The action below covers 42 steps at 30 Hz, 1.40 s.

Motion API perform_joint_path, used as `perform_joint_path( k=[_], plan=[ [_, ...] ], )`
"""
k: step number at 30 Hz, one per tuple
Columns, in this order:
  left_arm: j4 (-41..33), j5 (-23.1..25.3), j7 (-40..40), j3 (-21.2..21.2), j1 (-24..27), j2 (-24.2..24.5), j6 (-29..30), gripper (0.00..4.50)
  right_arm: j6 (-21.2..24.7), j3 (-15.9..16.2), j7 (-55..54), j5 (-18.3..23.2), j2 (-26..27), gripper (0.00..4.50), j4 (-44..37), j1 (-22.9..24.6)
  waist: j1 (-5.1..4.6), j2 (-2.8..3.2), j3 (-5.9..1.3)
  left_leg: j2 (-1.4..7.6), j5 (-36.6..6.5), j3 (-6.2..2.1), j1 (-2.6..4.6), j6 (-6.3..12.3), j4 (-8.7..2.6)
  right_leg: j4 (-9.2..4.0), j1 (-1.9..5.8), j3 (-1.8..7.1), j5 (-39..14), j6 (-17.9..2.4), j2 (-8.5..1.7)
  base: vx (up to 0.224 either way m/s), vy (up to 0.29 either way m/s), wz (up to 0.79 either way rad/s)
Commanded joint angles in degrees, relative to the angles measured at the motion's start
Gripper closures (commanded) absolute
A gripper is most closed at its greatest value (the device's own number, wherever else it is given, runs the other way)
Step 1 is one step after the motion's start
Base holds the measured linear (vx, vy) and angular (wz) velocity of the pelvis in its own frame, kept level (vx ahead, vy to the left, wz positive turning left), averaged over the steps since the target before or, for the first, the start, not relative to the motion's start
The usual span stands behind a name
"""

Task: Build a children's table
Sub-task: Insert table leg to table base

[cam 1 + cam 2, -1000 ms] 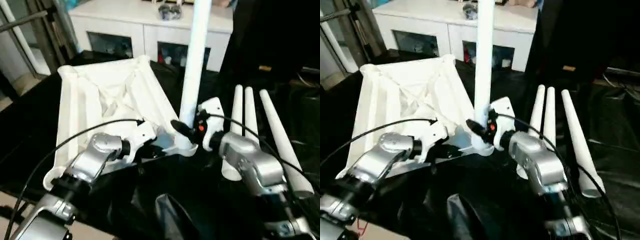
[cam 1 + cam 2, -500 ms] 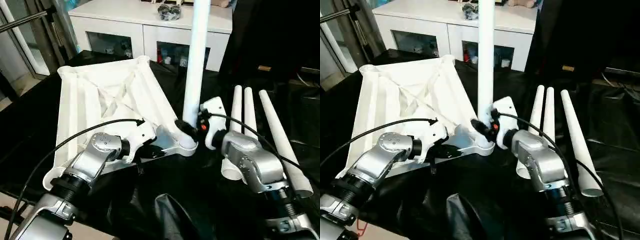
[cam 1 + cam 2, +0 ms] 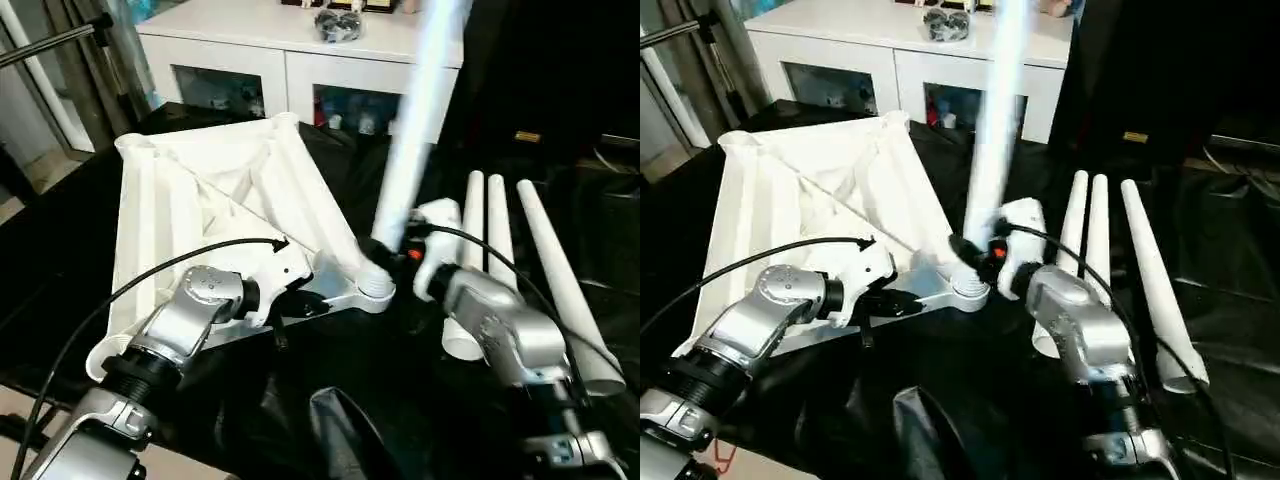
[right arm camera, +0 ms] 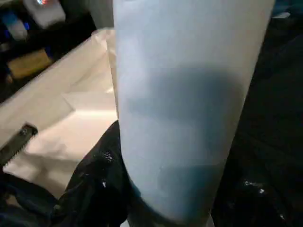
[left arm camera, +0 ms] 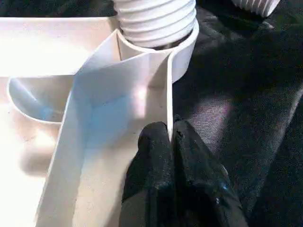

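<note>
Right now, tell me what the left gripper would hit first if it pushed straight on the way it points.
Probably the corner socket with the leg's threaded end: the left gripper, pinched on the tabletop's thin rim, points along it there.

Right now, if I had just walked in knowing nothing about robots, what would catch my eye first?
Probably the long white leg rising tilted from the near corner socket of the upturned tabletop, with the right gripper clasped round its base. Next, the left gripper, pinched on a thin rib of the tabletop's near edge. Three more legs lie side by side on the black sheet to the right.
</note>
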Motion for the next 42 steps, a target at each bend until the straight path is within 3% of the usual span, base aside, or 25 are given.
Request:
perform_joint_path(
  k=[1, 4, 8, 12, 16, 21, 26, 30, 36, 40, 41, 42],
  plan=[
    [0.48, 0.36, -0.22, 0.55, -0.66, -0.11, -0.52, 4.50, 0.26, -1.13, -0.02, 0.56, 0.26, 2.61, 2.20, 1.37, -0.04, 0.38, -3.73, 1.66, -11.16, -0.34, 0.23, -0.87, -4.78, -4.81, 3.14, 2.52, -14.49, -10.31, -4.21, 0.000, 0.000, 0.00],
    [0.68, 0.38, 0.12, 0.91, -0.77, -0.19, -0.63, 4.50, -2.23, -2.14, 0.42, 0.24, 0.45, 2.61, 4.99, 3.11, -0.03, 0.43, -3.71, 1.62, -10.97, -0.24, 0.17, -0.57, -4.78, -4.92, 3.12, 2.45, -14.55, -10.54, -4.23, 0.000, 0.000, 0.00],
    [0.59, 0.35, 0.46, 1.21, -0.65, -0.23, -0.78, 4.50, -5.38, -3.18, 0.50, 0.08, 1.10, 2.61, 7.73, 5.19, -0.10, 0.48, -3.43, 1.70, -13.52, -0.37, 0.36, -0.54, -5.21, -5.55, 2.98, 2.35, -20.11, -9.30, -4.33, 0.000, 0.000, 0.00],
    [1.01, 0.53, 0.81, 1.48, -0.74, -0.13, -1.19, 4.50, -8.71, -3.09, 0.39, -1.05, 1.27, 2.61, 8.97, 7.00, -0.13, 0.55, -3.31, 1.70, -14.67, -0.31, 0.83, -0.47, -5.53, -6.15, 2.90, 2.34, -22.04, -8.71, -4.44, 0.000, 0.000, 0.00],
    [1.73, 0.77, 1.41, 1.76, -1.05, -0.24, -1.71, 4.50, -12.17, -2.72, 0.61, -2.09, 1.15, 2.61, 9.17, 8.75, -0.18, 0.57, -3.32, 1.73, -14.79, -0.33, 0.90, -0.41, -5.72, -6.24, 3.02, 2.35, -21.65, -8.59, -4.36, 0.000, 0.000, 0.00],
    [2.35, 0.92, 1.54, 1.84, -1.43, -0.25, -2.10, 4.50, -15.47, 0.12, 0.23, -5.58, -0.15, 2.61, 6.04, 11.18, -0.05, 0.84, -3.29, 1.75, -15.02, -0.37, 0.94, -0.32, -5.85, -6.31, 2.98, 2.37, -22.44, -8.27, -4.35, 0.000, 0.000, 0.00],
    [2.67, 1.18, 1.65, 1.78, -1.51, -0.49, -2.31, 4.50, -17.38, 2.60, -0.19, -8.39, -1.17, 2.61, 3.98, 11.99, -0.08, 0.73, -3.29, 1.75, -15.26, -0.33, 0.93, -0.28, -5.91, -6.43, 2.91, 2.45, -22.38, -8.04, -4.27, 0.000, 0.000, 0.00],
    [3.04, 1.42, 1.73, 1.75, -1.56, -0.82, -2.61, 4.50, -18.04, 3.86, -0.12, -9.40, -1.70, 2.61, 3.40, 12.05, -0.15, 0.68, -3.18, 1.78, -16.05, -0.35, 0.92, -0.02, -6.05, -6.56, 2.85, 2.44, -23.85, -7.65, -4.29, 0.000, 0.000, 0.00],
    [2.99, 1.52, 1.66, 1.76, -1.38, -0.96, -2.89, 4.50, -17.73, 5.91, 1.54, -10.58, -2.73, 2.61, 3.62, 11.30, -0.42, 0.62, -2.92, 1.72, -18.11, -0.53, 0.96, 0.09, -6.19, -7.29, 2.50, 2.39, -30.01, -5.49, -4.43, 0.000, 0.000, 0.00],
    [2.62, 1.36, 0.97, 1.66, -1.05, -0.83, -3.21, 4.50, -17.20, 7.70, 3.79, -11.27, -3.63, 2.61, 3.95, 10.75, -0.45, 0.56, -2.95, 1.77, -17.99, -0.56, 0.87, 0.35, -6.23, -7.25, 2.52, 2.41, -29.53, -5.48, -4.39, 0.000, 0.000, 0.00],
    [2.47, 1.34, 0.63, 1.59, -0.88, -0.72, -3.51, 4.50, -17.19, 8.42, 4.63, -11.44, -3.87, 2.61, 4.24, 10.49, -0.36, 1.01, -2.93, 1.78, -18.13, -0.61, 0.90, 0.26, -6.24, -7.24, 2.46, 2.43, -29.52, -5.57, -4.45, 0.000, 0.000, 0.00],
    [2.47, 1.34, 0.63, 1.59, -0.88, -0.72, -3.51, 4.50, -17.19, 8.42, 4.63, -11.44, -3.87, 2.61, 4.24, 10.49, -0.43, 0.71, -2.97, 1.78, -18.01, -0.58, 0.86, 0.32, -6.24, -7.29, 2.51, 2.42, -28.98, -5.69, -4.42, 0.000, 0.000, 0.00]
  ],
)
